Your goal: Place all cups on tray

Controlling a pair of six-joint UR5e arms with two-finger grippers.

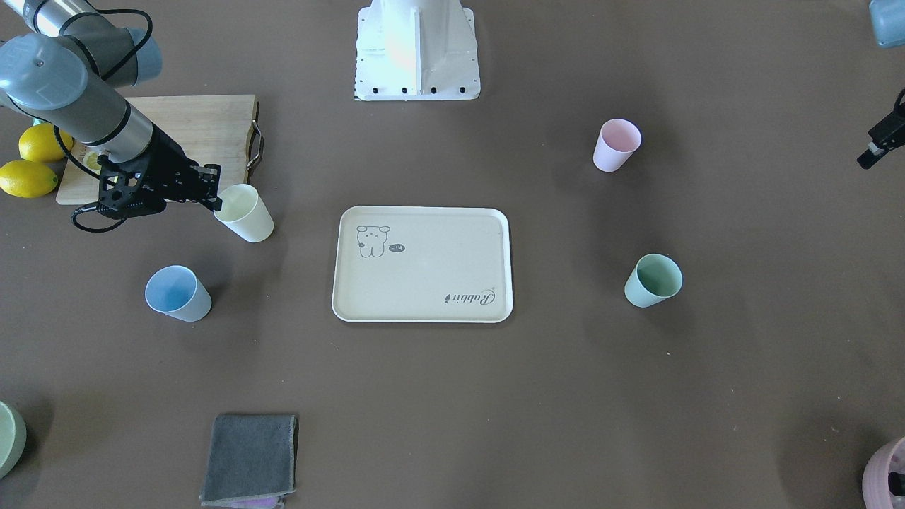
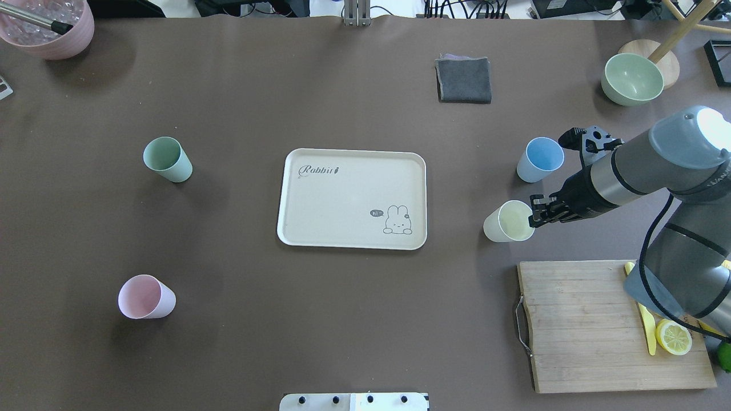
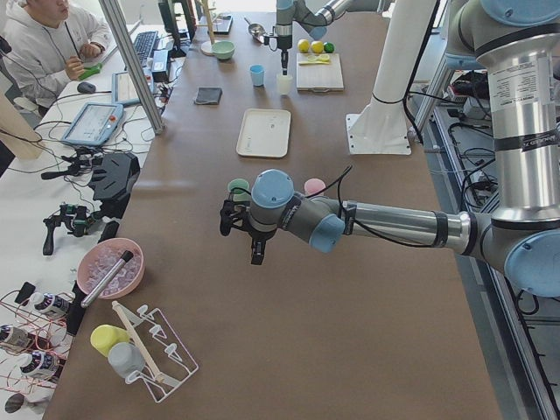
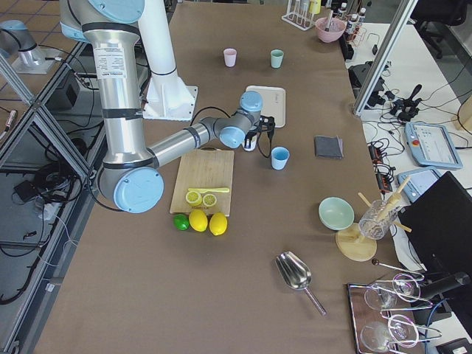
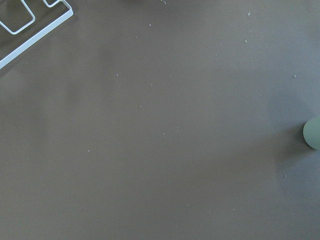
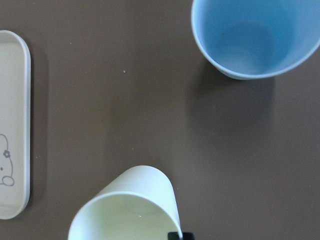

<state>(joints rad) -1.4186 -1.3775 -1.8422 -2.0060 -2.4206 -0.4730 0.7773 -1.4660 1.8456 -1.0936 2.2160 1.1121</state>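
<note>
The right tool (image 2: 534, 216) met the yellow cup (image 2: 505, 224) at the rim, on the side away from the tray (image 2: 342, 200). One fingertip showed just outside the wall in the wrist view, and the tool was closing on the wall. An approach from that side probably left the way to the tray unobstructed.

The tray lay empty in the middle of the bench (image 2: 365, 319), so none of the four cups had been placed. The yellow cup stood between the tray and the board (image 2: 582, 325), with the blue cup (image 2: 539, 158) near it. The green cup (image 2: 167, 160) and pink cup (image 2: 145, 297) stood upright on the far side of the tray, well apart from each other. The spread seemed to give each arm two cups on its own side.

The left tool (image 1: 875, 145) hung above bare bench toward the left end, beyond the green cup and touching nothing. Its jaws could not be judged. It appeared to be waiting clear of the work.
</note>
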